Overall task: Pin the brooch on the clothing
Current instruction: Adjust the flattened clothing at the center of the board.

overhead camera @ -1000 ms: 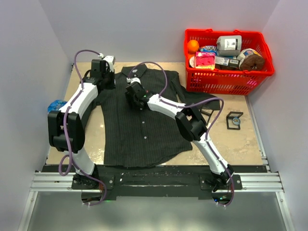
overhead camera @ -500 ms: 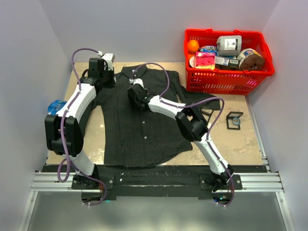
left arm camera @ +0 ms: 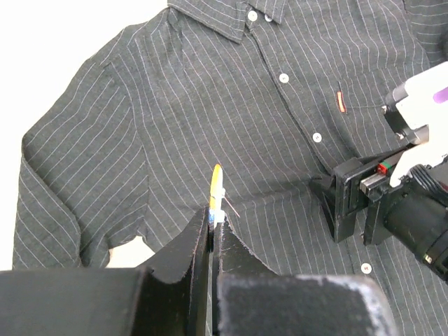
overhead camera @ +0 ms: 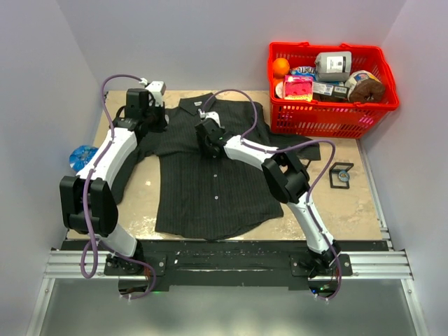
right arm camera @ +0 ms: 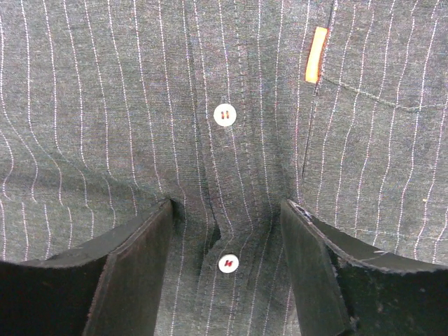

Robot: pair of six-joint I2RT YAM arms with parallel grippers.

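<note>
— Brooch (left arm camera: pixel 216 183) first: where is it?
— Clamped in the left gripper (left arm camera: pixel 212 222), whose fingers are squeezed tight on it. Only 1 thin yellow edge and 1 fine pin (left arm camera: pixel 232 209) stick out past the tips. The rest, its face included, is hidden between the pads. It hangs over the front of the shirt (left arm camera: pixel 175 105), on the side away from the tag (left arm camera: pixel 341 101). Whether the pin touches the cloth I cannot tell.
— And from above?
— In the top view the brooch is too small to make out. The shirt lies front up on the table (overhead camera: pixel 357 210), collar to the far side, and the left arm partly covers 1 sleeve.
— The other gripper?
— The right gripper (right arm camera: pixel 227 206) has its 2 fingers spread wide. The pads press on the cloth either side of the button strip, with a pucker of cloth between them and nothing grasped.
— Counts?
— The right wrist view shows 2 buttons (right arm camera: pixel 225 115) and 1 orange-red tag. The left wrist view shows 3 buttons on the strip below the collar, but the right gripper hides a stretch of it, the hem is cut off, and the small ones at the collar are hard to count. There is 1 red basket (overhead camera: pixel 329 119) at the far right, heaped too thickly to count its goods.
</note>
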